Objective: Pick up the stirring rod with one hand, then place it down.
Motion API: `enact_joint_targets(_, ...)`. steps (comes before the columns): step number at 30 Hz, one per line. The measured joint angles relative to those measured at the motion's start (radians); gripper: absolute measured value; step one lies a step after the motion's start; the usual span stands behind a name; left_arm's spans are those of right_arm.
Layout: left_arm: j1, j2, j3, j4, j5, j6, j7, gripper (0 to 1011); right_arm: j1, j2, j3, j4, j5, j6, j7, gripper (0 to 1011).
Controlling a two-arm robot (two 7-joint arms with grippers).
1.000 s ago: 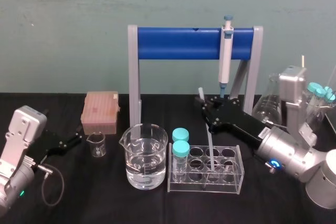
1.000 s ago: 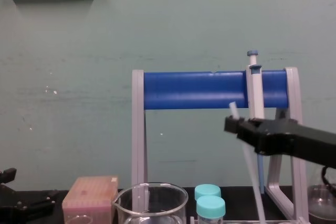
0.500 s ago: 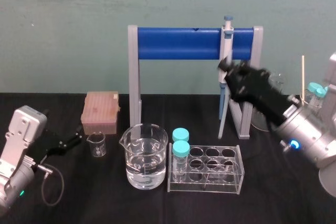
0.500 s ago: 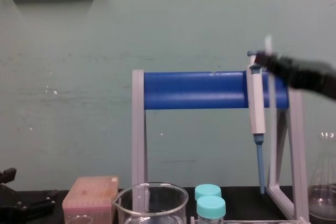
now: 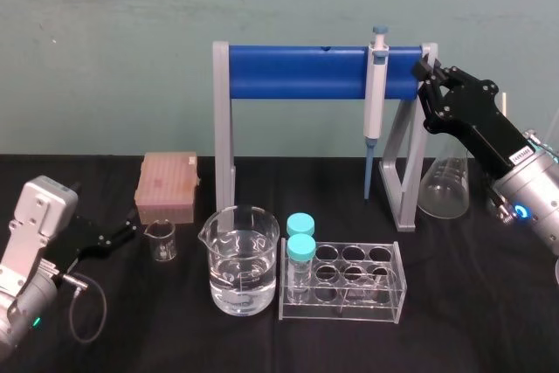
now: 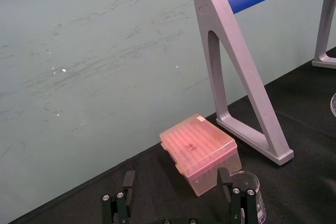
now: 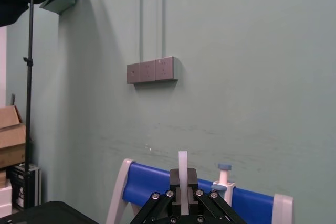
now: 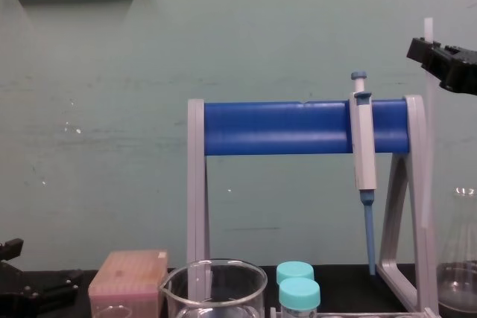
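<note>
The stirring rod [image 7: 182, 167] is a thin whitish stick standing upright between the jaws of my right gripper [image 7: 182, 186], which is shut on it. In the chest view the stirring rod [image 8: 428, 29] pokes up above the right gripper [image 8: 434, 53] and hangs down in front of the stand's right post. In the head view the right gripper [image 5: 428, 73] is raised at the right end of the blue bar, well above the table. My left gripper [image 6: 176, 174] rests open low on the left, near the pink box.
A grey-and-blue pipette [image 5: 376, 102] hangs on the blue-bar stand [image 5: 297, 72]. Below stand a water beaker [image 5: 240, 259], a clear tube rack [image 5: 349, 281] with two teal-capped tubes, a pink tip box [image 5: 166, 185], a small beaker [image 5: 161, 240] and a flask [image 5: 445, 185].
The right gripper lifted the rod out of the tube rack, then carried it up and to the right, level with the blue bar. The left arm stayed still.
</note>
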Motion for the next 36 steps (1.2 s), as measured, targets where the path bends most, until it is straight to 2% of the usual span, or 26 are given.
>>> enact_joint_targets(13,0.0,0.0,0.0,0.0,0.0,0.0,0.0,1000,-0.013,-0.01,0.017,-0.005,-0.018,0.013,0.001,66)
enact_joint_targets(36,0.0,0.0,0.0,0.0,0.0,0.0,0.0,1000,-0.017,-0.017,0.019,-0.008,-0.025,0.021,0.013,66)
